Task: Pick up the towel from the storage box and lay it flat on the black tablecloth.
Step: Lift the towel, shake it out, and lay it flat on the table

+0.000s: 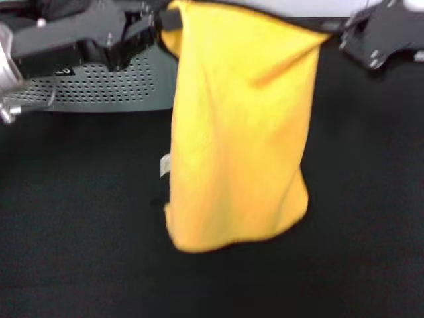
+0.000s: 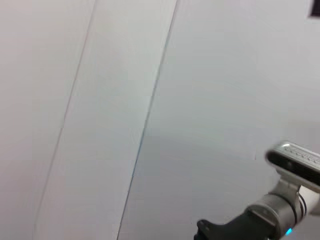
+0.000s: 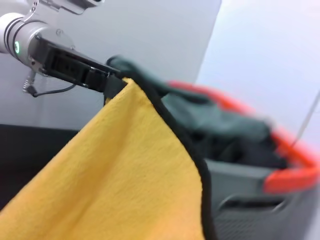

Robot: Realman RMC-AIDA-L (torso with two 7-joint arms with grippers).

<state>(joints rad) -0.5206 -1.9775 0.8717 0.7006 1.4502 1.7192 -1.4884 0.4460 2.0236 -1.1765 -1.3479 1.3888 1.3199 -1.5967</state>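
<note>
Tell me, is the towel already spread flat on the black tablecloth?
No. The towel hangs in the air above the black tablecloth, held at its top corners by the left gripper and right gripper.

Both hands are matte black angular plastic: the left hand (image 1: 156, 23) a long boxy block with small pale screws, the right hand (image 1: 344, 30) a flat plate with a silver fitting. Behind the left hand sits a silver cylindrical wrist (image 3: 20, 40) (green light glowing) and a thin grey cable (image 3: 47, 92).
</note>
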